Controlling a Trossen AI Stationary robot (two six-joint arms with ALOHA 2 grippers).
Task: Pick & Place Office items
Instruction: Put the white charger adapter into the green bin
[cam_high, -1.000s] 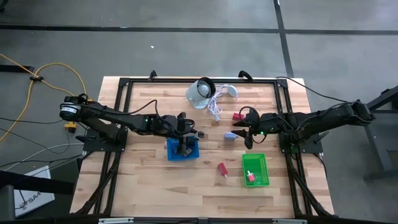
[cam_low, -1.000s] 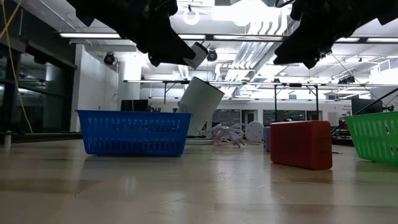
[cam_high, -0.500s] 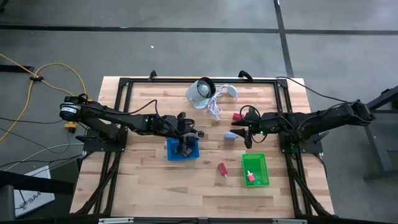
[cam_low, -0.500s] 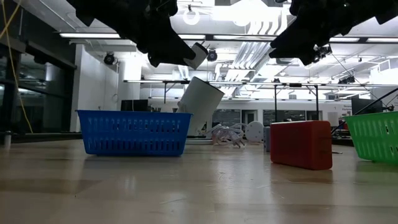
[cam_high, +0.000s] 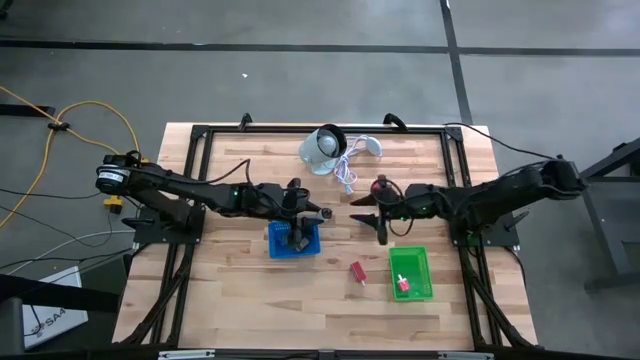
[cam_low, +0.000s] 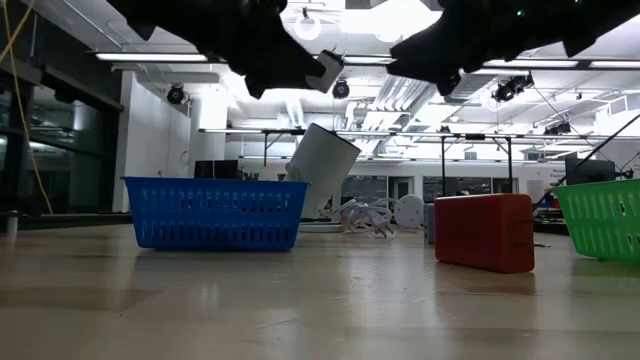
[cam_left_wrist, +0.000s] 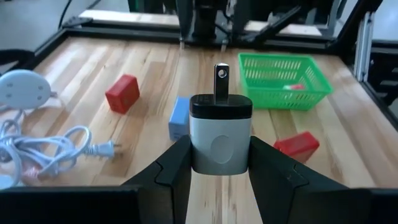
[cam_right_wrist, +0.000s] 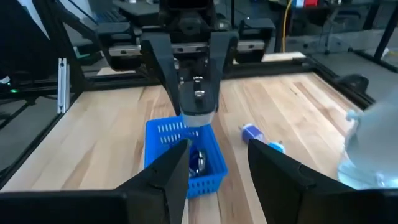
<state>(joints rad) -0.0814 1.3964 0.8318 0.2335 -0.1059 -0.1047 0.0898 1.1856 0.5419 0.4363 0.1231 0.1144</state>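
My left gripper is shut on a small white plug adapter with a dark end and a metal prong, above the right rim of the blue basket. The basket holds dark pieces. My right gripper is open and hovers to the right of the left one, facing it, over the spot of the pale blue block. Red blocks lie on the table. A purple-blue bit lies beyond the blue basket. My left gripper pinches the adapter's white body between its two fingers, one on each side face. The fingers come level from the table's left. The prong points away from the gripper, toward the right arm. The adapter is lifted clear of table and basket.
The green basket with a red piece stands near the table's right front. The white round device and its cable lie at the far edge. Black frame rails border the table.
My right gripper has moved toward the table's left, from beside the pale blue block to over it, closer to the left gripper. My left gripper with the adapter has risen slightly in the low view.
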